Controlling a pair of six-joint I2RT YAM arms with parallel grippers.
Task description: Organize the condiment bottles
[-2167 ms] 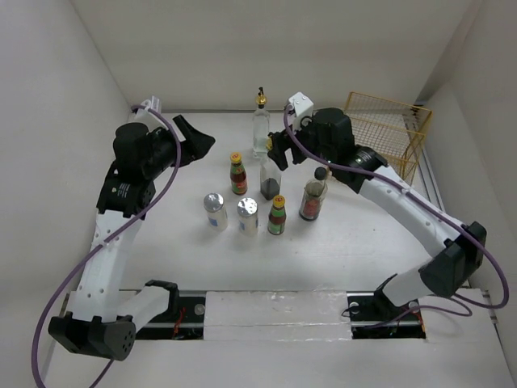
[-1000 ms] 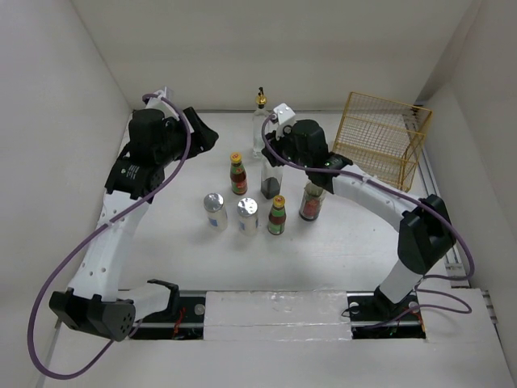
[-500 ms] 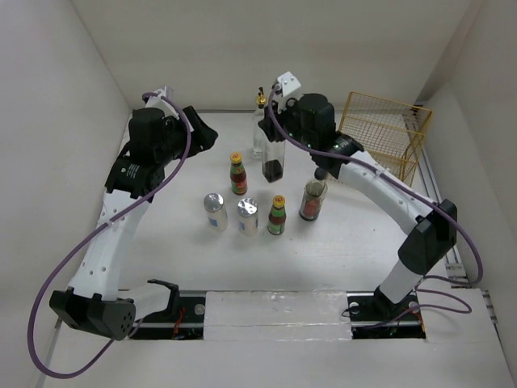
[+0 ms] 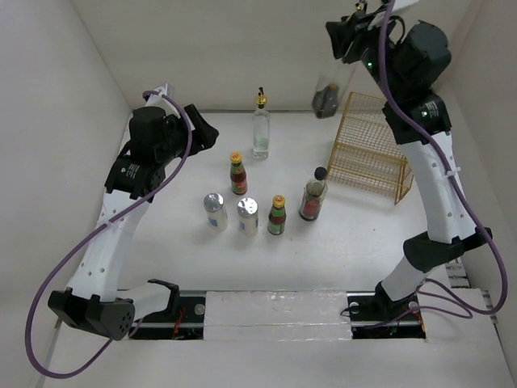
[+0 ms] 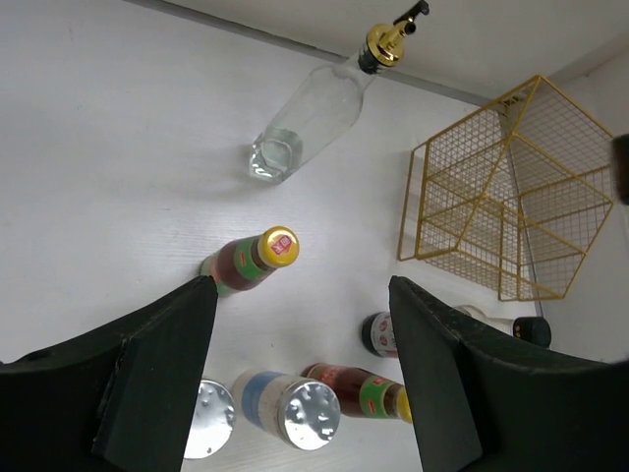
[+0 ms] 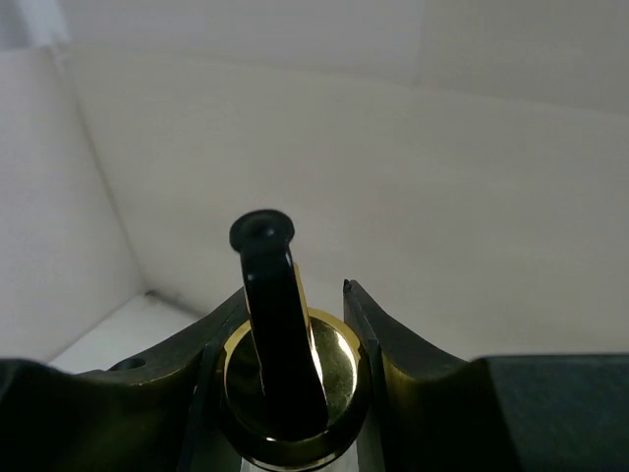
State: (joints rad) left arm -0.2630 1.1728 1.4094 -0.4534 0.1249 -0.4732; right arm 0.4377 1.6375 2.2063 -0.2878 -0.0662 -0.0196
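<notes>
Left gripper: fingers released and spread, grasping nothing, raised over the left rear of the table.

Front row: two silver-topped shakers stand upright, side by side. To their right stands a yellow-capped sauce bottle, then the jar with its black knob.

Behind the shakers: the other sauce bottle stands upright. Further back, near the rear wall, is a partly filled glass bottle with a gold pourer, well apart from the row.

Second glass bottle: dark liquid at its base, held tilted and high off the table. In the top view it appears over the rear left corner of the yellow wire basket.

Right gripper: fingers clenched on this bottle's neck, one each side of the gold pourer.
</notes>
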